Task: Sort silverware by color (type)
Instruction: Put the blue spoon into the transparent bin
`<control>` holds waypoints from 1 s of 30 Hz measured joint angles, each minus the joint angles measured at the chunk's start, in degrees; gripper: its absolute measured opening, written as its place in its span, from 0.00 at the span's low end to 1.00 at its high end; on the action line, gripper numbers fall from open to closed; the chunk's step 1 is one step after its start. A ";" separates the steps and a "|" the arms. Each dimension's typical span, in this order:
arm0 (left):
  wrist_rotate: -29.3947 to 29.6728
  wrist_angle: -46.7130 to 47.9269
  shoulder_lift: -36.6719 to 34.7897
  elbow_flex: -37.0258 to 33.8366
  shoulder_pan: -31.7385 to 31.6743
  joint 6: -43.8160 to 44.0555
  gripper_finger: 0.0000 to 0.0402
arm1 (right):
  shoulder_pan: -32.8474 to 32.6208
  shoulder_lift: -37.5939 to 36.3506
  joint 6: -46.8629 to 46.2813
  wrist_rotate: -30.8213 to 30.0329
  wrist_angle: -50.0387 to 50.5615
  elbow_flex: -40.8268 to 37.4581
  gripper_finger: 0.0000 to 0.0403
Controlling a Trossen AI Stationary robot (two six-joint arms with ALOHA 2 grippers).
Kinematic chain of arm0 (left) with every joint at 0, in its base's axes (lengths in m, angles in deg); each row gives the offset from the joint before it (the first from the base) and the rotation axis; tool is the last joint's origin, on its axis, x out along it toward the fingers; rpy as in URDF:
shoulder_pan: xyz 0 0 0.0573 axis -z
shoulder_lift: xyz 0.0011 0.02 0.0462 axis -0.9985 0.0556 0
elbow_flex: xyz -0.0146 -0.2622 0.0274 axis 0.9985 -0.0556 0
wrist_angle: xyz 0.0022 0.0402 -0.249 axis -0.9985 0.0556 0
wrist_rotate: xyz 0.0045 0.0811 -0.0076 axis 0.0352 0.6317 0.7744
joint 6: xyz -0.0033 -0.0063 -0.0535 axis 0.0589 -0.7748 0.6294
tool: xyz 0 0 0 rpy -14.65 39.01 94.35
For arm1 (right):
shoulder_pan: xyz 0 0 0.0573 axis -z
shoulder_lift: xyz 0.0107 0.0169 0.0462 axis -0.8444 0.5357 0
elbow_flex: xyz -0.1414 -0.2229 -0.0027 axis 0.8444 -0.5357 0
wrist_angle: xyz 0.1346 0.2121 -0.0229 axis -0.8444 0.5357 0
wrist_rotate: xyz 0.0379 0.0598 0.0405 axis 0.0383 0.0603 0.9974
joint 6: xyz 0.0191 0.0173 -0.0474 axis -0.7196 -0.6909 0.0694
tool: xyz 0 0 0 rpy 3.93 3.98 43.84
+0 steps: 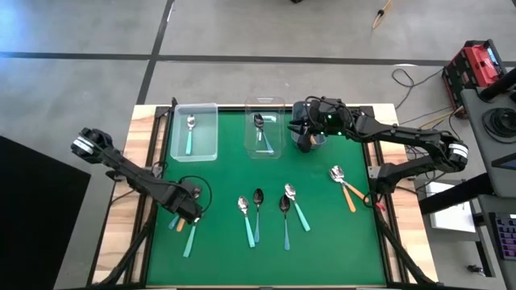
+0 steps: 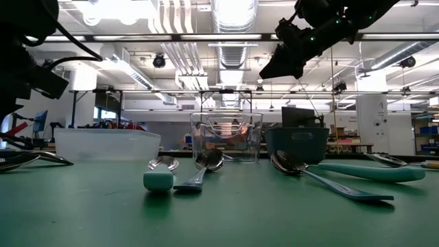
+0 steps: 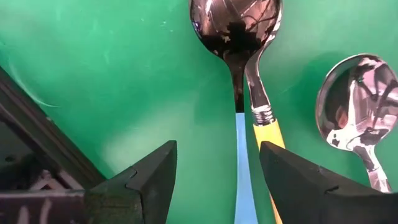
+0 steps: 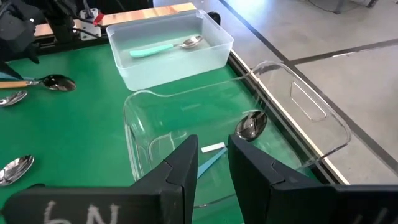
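"6N" on right claw (image 4: 212, 163)

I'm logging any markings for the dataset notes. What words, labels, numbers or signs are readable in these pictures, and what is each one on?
"6N": white handwritten marks on the right tool's dark body in the right wrist view, partly cut off at the picture's edge, so the reading is uncertain.
A small white sticker in the clear bin: too small to read.
The spoons, the frosted bin and the green mat: no text visible.
Room signs in the low view: too blurred to read.
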 joint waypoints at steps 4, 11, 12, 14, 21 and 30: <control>0.10 -2.28 -0.08 -1.41 0.39 1.64 0.53 | 0.00 0.00 0.02 0.00 -0.15 0.00 0.20; 0.87 -2.81 -0.17 -2.06 0.52 2.21 0.53 | 0.00 0.00 0.02 0.00 -0.31 0.00 0.20; 0.89 -2.81 -0.17 -2.08 0.52 2.34 0.53 | 0.00 0.00 0.02 0.00 -0.31 0.00 0.20; 0.94 -2.83 -0.17 -2.09 0.52 2.73 0.53 | 0.00 0.00 0.02 0.00 -0.33 0.00 0.20; 1.68 -2.83 -0.11 -2.17 0.54 3.46 0.53 | 0.00 0.00 0.04 -0.01 -0.33 -0.29 0.20; 3.65 -3.16 0.05 -2.95 0.49 3.58 0.53 | 0.02 0.00 0.04 -0.06 -1.03 -0.31 0.20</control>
